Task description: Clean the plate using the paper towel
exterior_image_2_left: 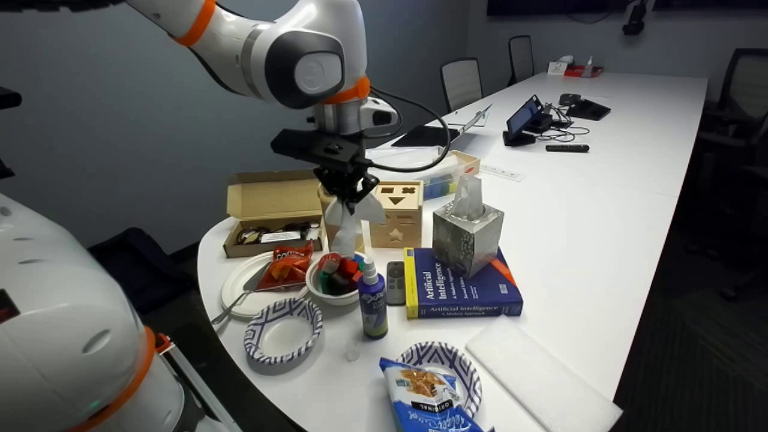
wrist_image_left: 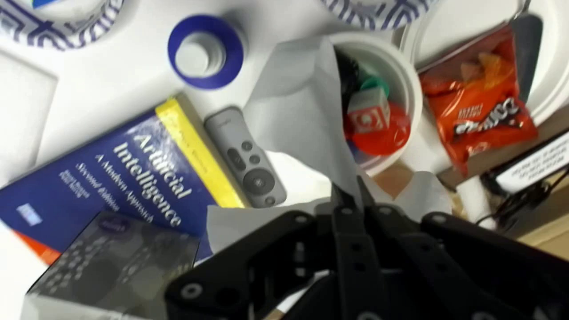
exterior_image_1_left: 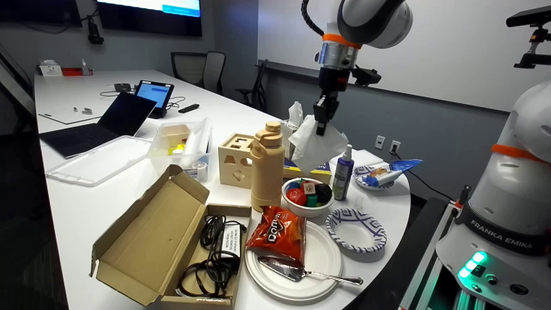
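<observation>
The small blue-and-white patterned plate [exterior_image_1_left: 355, 234] lies on the table near the robot's base. It also shows in an exterior view [exterior_image_2_left: 282, 336] and partly at the top of the wrist view [wrist_image_left: 378, 18]. My gripper [exterior_image_1_left: 322, 127] is shut on the white paper towel [exterior_image_1_left: 310, 150], which hangs down in loose folds above the bowl of toys. The sheet also hangs from the fingers [exterior_image_2_left: 351, 207] in an exterior view [exterior_image_2_left: 346, 237]. In the wrist view the paper towel [wrist_image_left: 306, 106] spreads from between the fingertips [wrist_image_left: 349, 191] and hides part of the bowl. The plate is apart from the gripper.
A bowl of toys [exterior_image_2_left: 336, 298], a spray bottle [exterior_image_2_left: 373, 306] and a tall beige bottle [exterior_image_1_left: 267, 172] stand near the gripper. A tissue box [exterior_image_2_left: 468, 237] stands on a blue book [exterior_image_2_left: 465, 300]. A white plate [exterior_image_1_left: 327, 254] holds a red snack bag and a cake server.
</observation>
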### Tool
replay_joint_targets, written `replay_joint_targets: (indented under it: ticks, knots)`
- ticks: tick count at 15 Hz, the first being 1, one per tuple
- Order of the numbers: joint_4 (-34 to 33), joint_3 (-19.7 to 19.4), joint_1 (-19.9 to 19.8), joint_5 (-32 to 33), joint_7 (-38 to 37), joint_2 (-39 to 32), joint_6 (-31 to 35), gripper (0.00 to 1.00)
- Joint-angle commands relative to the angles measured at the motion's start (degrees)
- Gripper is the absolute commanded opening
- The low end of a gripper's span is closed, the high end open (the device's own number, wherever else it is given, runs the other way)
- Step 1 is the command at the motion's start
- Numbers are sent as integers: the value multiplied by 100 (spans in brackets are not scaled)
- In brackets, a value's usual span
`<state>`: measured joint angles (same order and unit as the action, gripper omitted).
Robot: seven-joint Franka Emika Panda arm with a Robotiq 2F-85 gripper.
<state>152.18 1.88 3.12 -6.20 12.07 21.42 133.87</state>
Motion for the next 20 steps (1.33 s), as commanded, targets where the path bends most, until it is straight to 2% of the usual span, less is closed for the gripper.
replay_joint_targets:
  ticks: [1,4,8,11,14,20]
  knots:
    - [-382,-30,-303,435,-665,-495,913,0]
    - [-543,-4,-732,1126,-1261,-1071,1622,0]
    - [-819,-114,-1407,2713,-2517,-1991,2103,0]
    - [-1115,-484,-1413,3484,-3216,-2522,2042,0]
    - [-1309,-850,-1232,3734,-3526,-2888,2030,0]
    - [-1500,-1283,-959,3436,-3543,-3611,2218,0]
